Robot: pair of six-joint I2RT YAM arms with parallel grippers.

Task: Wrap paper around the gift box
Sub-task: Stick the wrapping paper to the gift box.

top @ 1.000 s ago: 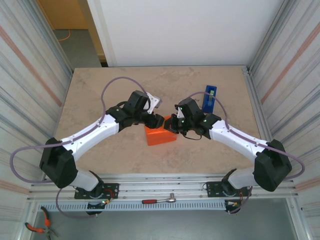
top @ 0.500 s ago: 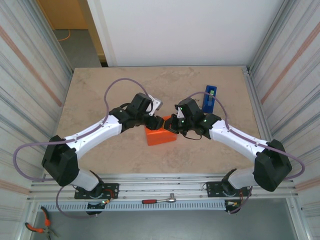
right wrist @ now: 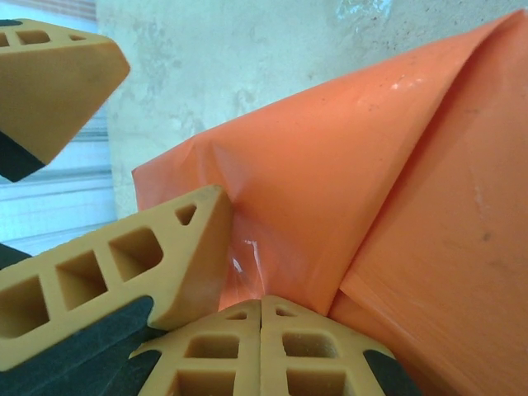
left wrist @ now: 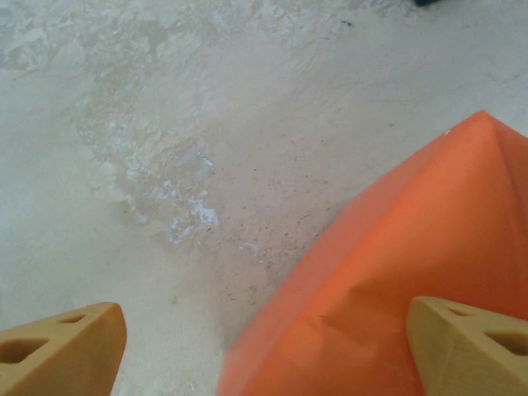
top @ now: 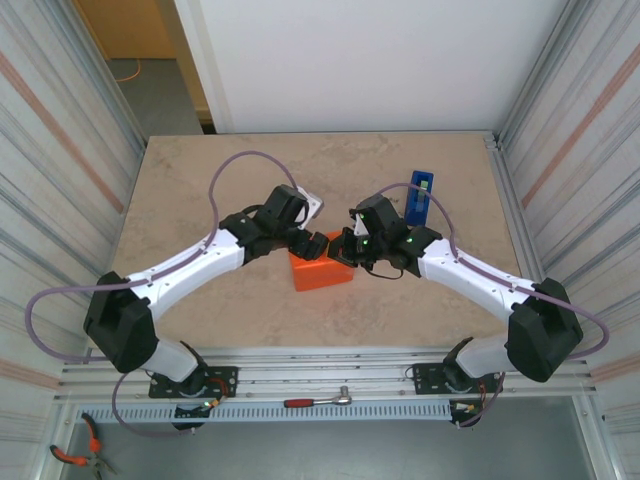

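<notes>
While the closed right claw presses the paper at bottom centre, the open left claw should smooth it flat.

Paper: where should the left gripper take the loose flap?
Take the paper by the flap's sloping edge, coming over the table. It rises to a folded point, the open left gripper straddles that edge, and the shut right gripper likely blocks the other side.

White arms with black joints, lilac cables, tan ribbed jaws
</notes>
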